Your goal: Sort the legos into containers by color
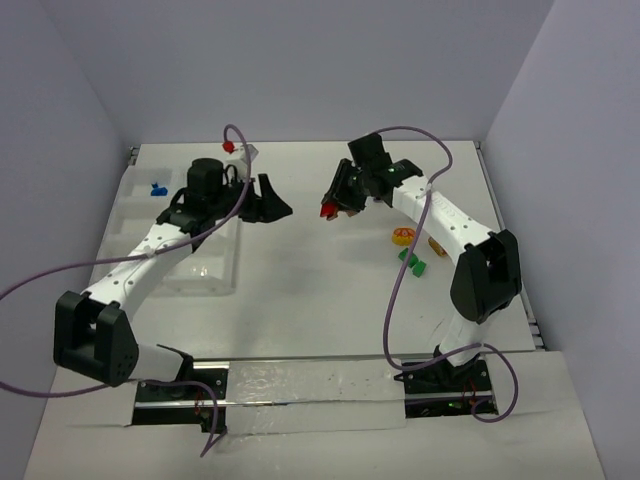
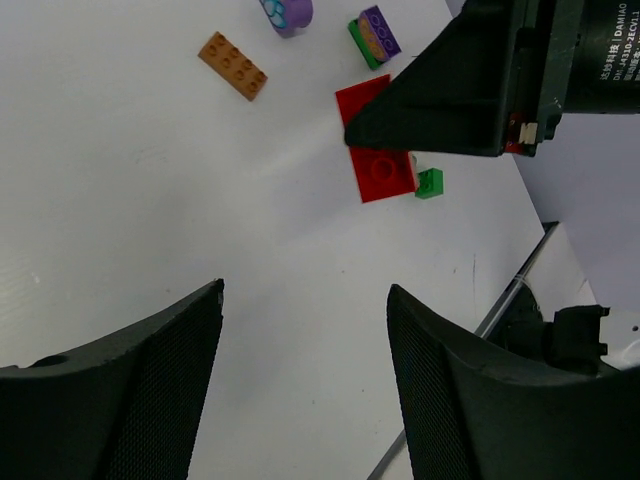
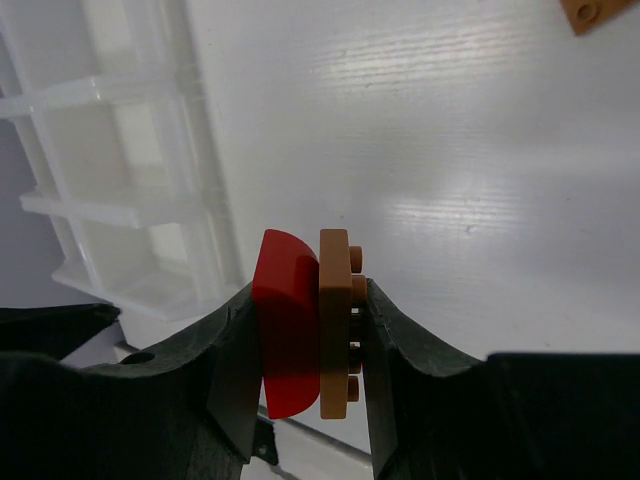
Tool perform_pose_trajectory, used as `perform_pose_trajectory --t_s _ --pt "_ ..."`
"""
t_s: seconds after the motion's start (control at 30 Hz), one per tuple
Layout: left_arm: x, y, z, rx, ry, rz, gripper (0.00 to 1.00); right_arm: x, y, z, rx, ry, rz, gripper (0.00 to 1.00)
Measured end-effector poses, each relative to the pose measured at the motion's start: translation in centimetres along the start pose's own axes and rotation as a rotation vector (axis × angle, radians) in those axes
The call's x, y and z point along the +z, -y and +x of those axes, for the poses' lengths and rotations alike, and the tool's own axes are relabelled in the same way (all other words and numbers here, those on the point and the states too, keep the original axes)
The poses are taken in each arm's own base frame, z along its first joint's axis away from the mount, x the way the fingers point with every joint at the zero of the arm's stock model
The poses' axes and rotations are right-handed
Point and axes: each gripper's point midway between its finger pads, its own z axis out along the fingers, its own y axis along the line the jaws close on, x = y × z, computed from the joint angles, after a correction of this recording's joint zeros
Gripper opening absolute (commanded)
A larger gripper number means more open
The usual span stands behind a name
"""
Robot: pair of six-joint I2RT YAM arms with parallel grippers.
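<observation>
Blue lego [image 1: 157, 188] in tray [image 1: 205, 275]; more legos [image 1: 403, 236] on desk [image 1: 300, 300]. Right pincer [image 3: 310, 300] clamps red-tan pair [image 3: 290, 320]; left pincer [image 2: 305, 370] apart.

On the left half of the tabletop [image 1: 300, 300], divided tray [image 1: 215, 278] — one piece [image 1: 157, 188] in a far-left compartment. Just right of the tray, left hand [image 1: 275, 200], nothing between its fingers. Facing it across a gap, right hand [image 1: 332, 205], a pair of pieces [image 3: 300, 330] pressed side by side between its fingers. Further right, beside the right arm [image 1: 450, 225] — loose pieces [image 1: 403, 236] on the tabletop.
</observation>
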Motion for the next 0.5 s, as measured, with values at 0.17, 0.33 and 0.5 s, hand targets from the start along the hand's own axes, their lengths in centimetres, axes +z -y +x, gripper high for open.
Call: perform_pose_trajectory --t_s 0.17,0.33,0.5 --pt "2.2 2.0 0.4 0.012 -0.032 0.034 0.78 0.0 -1.3 1.4 0.058 -0.028 -0.014 0.0" --pt "3.1 1.9 0.2 -0.021 -0.029 0.04 0.81 -0.1 -2.3 2.1 0.106 -0.053 -0.037 0.0" --pt "3.8 2.8 0.7 -0.034 -0.04 0.062 0.84 -0.2 -2.9 2.3 0.154 -0.07 -0.054 0.0"
